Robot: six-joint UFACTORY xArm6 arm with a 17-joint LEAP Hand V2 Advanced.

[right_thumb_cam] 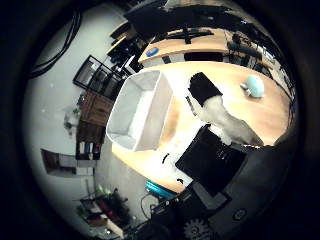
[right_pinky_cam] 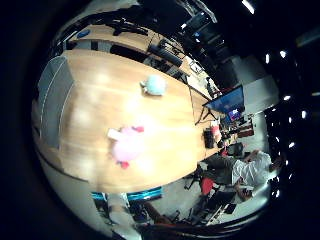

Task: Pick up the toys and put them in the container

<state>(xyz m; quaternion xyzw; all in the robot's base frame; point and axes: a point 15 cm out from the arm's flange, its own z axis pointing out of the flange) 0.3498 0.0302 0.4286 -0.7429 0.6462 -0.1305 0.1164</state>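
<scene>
A pink plush toy (right_pinky_cam: 127,145) lies on the wooden table (right_pinky_cam: 100,100), some way below the palm. A pale blue plush toy (right_pinky_cam: 154,85) rests farther along the same table. The grey, open-topped container (right_thumb_cam: 140,110) stands at one end of the table, and I see nothing inside it. My right hand (right_thumb_cam: 215,135) hovers high above the table beside the container. One of its fingers (right_thumb_cam: 220,120), white with a black tip, reaches out straight. The hand holds nothing.
A second desk (right_thumb_cam: 200,42) with a blue object and dark equipment stands behind the table. A monitor (right_pinky_cam: 227,100) and clutter sit past the table's far end. A dark shelf unit (right_thumb_cam: 95,112) stands on the floor beside the container.
</scene>
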